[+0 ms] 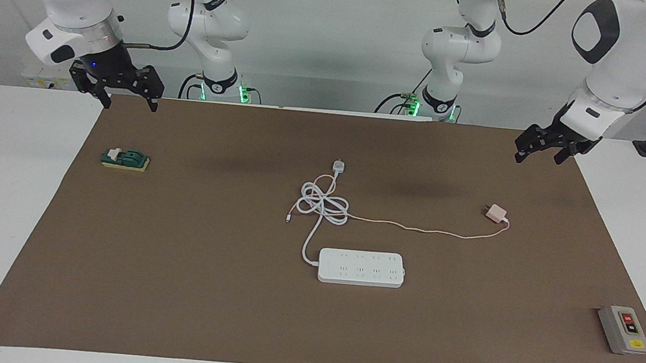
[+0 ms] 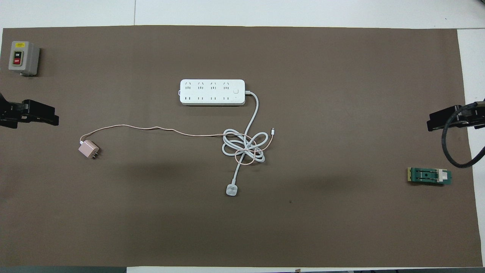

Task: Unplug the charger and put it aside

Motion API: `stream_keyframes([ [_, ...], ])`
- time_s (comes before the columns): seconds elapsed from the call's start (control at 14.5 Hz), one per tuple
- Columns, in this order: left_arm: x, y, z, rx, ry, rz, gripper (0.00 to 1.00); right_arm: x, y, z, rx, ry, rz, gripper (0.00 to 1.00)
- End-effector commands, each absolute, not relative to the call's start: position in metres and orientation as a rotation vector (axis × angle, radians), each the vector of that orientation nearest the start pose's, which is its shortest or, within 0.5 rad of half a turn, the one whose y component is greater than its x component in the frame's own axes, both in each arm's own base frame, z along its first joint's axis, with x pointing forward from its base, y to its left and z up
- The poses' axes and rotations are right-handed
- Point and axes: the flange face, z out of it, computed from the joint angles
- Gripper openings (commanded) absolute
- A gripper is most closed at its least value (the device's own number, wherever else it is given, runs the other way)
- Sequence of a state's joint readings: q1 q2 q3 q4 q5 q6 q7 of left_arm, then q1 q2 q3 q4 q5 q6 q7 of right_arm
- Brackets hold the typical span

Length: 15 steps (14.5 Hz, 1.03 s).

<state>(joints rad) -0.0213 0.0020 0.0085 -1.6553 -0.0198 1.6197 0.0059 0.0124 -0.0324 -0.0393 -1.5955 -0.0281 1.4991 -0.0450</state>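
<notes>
The small pale-pink cube charger (image 1: 495,213) (image 2: 88,149) lies unplugged on my worktop (image 1: 173,285) (image 2: 341,76) toward the left arm's end, well apart from the long white power strip (image 1: 361,267) (image 2: 212,92), while I see both the left gripper (image 1: 543,149) (image 2: 36,115) and right gripper (image 1: 127,94) (image 2: 447,120) raised, spread wide and empty.

The grey switch box (image 2: 23,57) at the upper left of the overhead view reads "ON" on its black button and "OFF" on its red button. Its yellow label cannot be read.

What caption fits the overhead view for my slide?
Pink charger lies unplugged on the mat, apart from the power strip, its cable crossing the strip's coiled cord.
</notes>
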Motion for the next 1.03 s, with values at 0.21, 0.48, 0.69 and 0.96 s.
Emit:
stream_keyframes([
  [0.21, 0.5606, -0.0188, 0.5871, -3.148, 0.067, 0.022, 1.00, 0.5307, -0.0155, 0.6269, -3.168, -0.022, 0.104, 1.00],
  [0.48, 0.5596, -0.0180, 0.5869, -3.148, 0.064, 0.029, 1.00, 0.5301, -0.0153, 0.6276, -3.167, -0.020, 0.103, 1.00],
  [0.69, 0.5604, -0.0180, 0.5863, -3.148, 0.064, 0.027, 1.00, 0.5299, -0.0153, 0.6267, -3.167, -0.015, 0.108, 1.00],
  [0.96, 0.5604, -0.0171, 0.5863, -3.148, 0.064, 0.027, 1.00, 0.5301, -0.0153, 0.6269, -3.167, -0.015, 0.106, 1.00],
])
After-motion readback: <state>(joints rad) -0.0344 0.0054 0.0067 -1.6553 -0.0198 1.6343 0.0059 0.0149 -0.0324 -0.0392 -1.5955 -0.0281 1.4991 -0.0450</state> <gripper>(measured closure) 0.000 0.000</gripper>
